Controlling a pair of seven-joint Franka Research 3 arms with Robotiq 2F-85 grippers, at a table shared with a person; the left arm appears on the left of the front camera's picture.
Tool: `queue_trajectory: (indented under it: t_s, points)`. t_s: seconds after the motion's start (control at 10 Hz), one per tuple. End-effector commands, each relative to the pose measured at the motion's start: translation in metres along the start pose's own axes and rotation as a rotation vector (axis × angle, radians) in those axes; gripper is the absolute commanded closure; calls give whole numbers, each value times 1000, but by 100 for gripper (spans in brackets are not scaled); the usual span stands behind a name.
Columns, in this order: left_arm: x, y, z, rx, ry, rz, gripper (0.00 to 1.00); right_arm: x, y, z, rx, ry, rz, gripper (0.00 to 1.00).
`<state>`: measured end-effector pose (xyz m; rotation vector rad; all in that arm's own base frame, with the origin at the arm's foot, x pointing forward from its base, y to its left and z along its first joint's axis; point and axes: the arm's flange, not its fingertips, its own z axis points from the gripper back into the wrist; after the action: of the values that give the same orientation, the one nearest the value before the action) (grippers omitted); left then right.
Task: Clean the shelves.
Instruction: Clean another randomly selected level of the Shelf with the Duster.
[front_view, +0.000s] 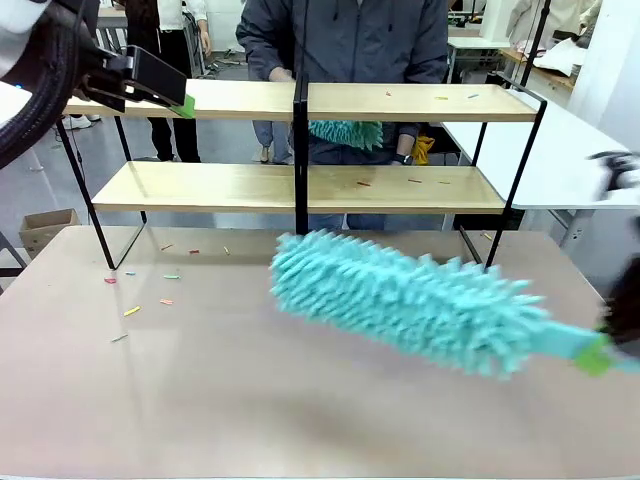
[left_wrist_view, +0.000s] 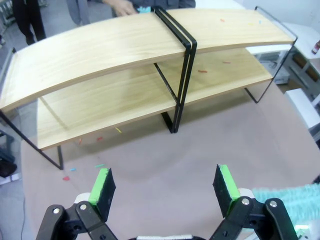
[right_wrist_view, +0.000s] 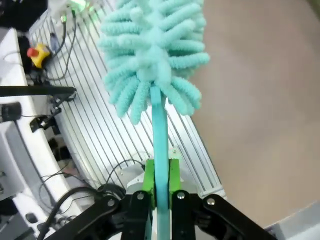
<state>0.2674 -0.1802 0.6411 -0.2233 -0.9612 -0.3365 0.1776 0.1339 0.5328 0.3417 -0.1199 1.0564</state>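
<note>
The left hand (left_wrist_view: 164, 182) hangs released, fingers spread, near the left end of the shelves (front_view: 230, 186), which stand at the far side of the bench (front_view: 200, 400). In front of them, a fluffy teal duster (front_view: 410, 300) slants above the bench, its handle clenched in the right hand (right_wrist_view: 161, 177).

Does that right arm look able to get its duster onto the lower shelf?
Probably yes. The right tool grips the duster above the table, and the lower shelf is open in front; only the black centre post would interrupt a sweep.
</note>
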Motion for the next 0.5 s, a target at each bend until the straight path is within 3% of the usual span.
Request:
queue_trajectory:
  t_s: [0.0,0.2,0.3,0.4]
  points:
    - [1,0,2,6,-3,-9,0,42,6,-96,-4,50,12,88]
    - [1,0,2,6,-3,-9,0,65,28,-132,-19,77,45,88]
    - [1,0,2,6,-3,-9,0,64,14,-75,4,74,34,88]
    - [1,0,2,6,-3,-9,0,64,14,-75,4,74,34,88]
